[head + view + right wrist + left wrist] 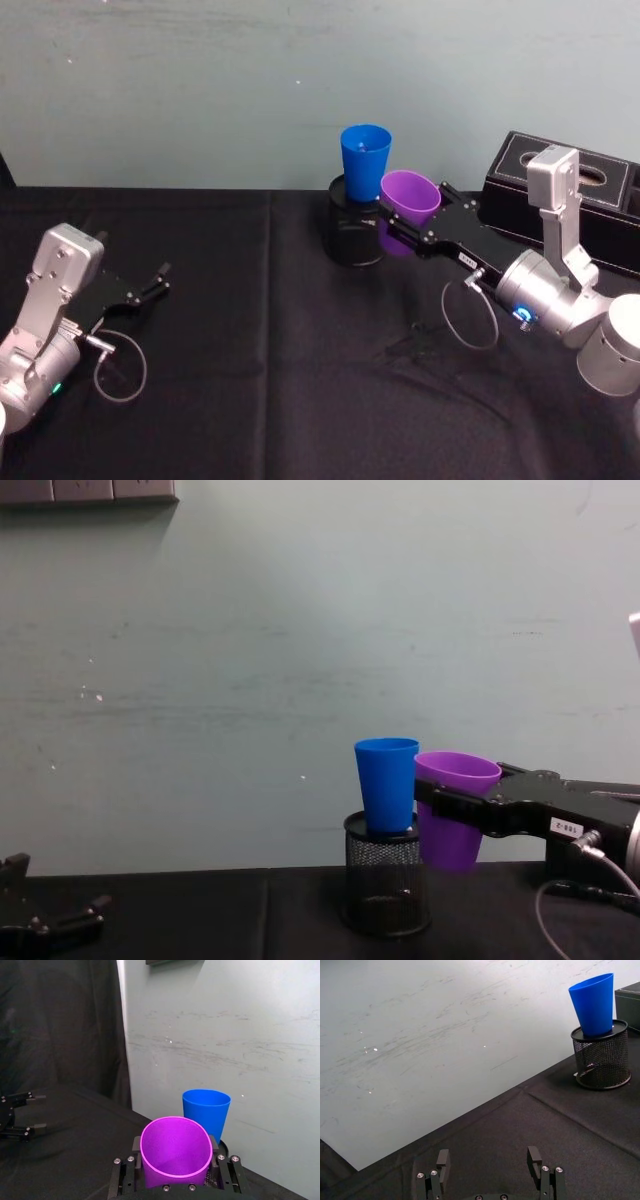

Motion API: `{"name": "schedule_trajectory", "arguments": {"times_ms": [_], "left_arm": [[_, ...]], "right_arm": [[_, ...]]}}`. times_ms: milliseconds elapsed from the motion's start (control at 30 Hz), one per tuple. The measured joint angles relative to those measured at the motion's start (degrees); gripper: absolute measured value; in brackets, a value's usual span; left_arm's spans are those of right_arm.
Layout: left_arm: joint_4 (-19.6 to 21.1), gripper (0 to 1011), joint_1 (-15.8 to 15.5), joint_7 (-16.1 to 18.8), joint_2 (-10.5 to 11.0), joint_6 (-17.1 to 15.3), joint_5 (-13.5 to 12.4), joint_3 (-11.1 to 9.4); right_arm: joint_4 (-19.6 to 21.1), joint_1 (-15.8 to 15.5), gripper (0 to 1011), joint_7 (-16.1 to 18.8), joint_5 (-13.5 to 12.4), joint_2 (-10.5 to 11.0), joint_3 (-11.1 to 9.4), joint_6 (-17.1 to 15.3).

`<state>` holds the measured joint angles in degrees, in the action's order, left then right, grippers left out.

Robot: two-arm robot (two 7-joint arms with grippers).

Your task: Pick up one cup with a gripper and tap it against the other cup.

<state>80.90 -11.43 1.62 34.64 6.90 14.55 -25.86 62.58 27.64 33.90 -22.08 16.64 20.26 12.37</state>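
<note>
At the left, the left gripper (154, 281) lies low over the black tabletop (300, 400), well apart from the cups. Its fingers (443, 1161) are spread wide with nothing between them. Toward the middle, near the pale wall, a black mesh pen holder (386, 892) stands on the tabletop. The blue cup (387, 785) stands upright on top of the holder, mouth up, with its narrow base resting at the holder's rim. Just to its right is the purple cup (456, 815), lifted clear of the tabletop, mouth up and leaning a little. Its rolled rim comes right up to the blue cup's side a little below its rim. Whether the two actually touch or are a hair apart cannot be told. The right gripper (416, 216) reaches in from the right, and its fingers (216, 1146) are closed on either side of the purple cup's body, below the rim. A small white label (565, 828) shows on the gripper's black housing, and a blue ring light (524, 316) glows on the silver-grey arm behind it. At the far right, a black box (600, 195) sits on the tabletop by the wall.
</note>
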Motion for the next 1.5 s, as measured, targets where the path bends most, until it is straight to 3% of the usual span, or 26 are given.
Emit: {"name": "schedule_trajectory", "arguments": {"times_ms": [1500], "left_arm": [[0.0, 1011, 0.0, 0.0, 0.0, 0.0, 0.0, 0.0]], "right_arm": [[-0.1, 0.4, 734, 0.5, -0.3, 0.0, 0.1, 0.0]]}}
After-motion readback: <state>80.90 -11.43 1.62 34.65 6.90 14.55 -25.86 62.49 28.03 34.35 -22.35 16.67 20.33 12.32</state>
